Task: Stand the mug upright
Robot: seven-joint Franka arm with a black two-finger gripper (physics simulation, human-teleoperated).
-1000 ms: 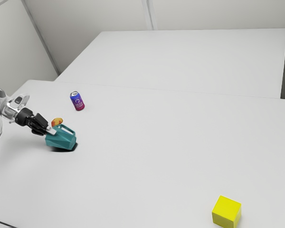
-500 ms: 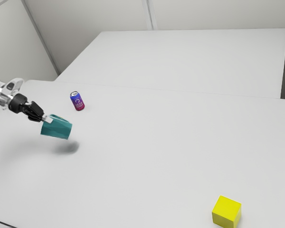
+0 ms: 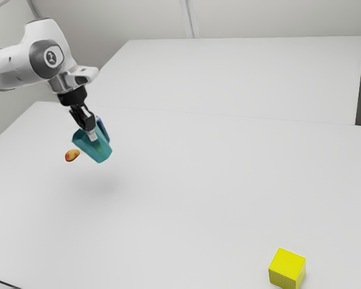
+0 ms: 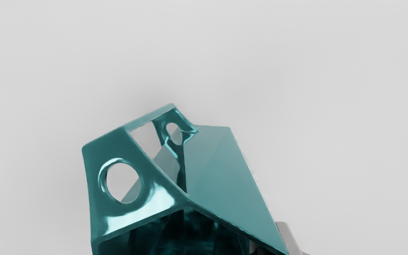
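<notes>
My gripper (image 3: 92, 135) is shut on the wall of the teal mug (image 3: 98, 150) near its rim, and the mug hangs tilted above the table, its shadow apart below it. The base end points down toward the exterior view's right, and the handle is on its upper right side there. In the wrist view the mug (image 4: 221, 163) shows its angular handle and dark open mouth. The gripper (image 4: 273, 246) has one light fingertip (image 4: 289, 239) outside the wall; the other is mostly hidden inside the mouth.
A small orange-yellow object (image 3: 72, 155) lies on the table (image 3: 186, 192) beside and below the mug. Behind the mug, a bit of the blue can (image 3: 100, 123) is visible. A yellow cube (image 3: 287, 268) stands at the exterior view's lower right.
My hand has lifted the mug off the table, then carried it higher and toward the exterior view's right while turning it steeper. The mug now covers most of the can.
</notes>
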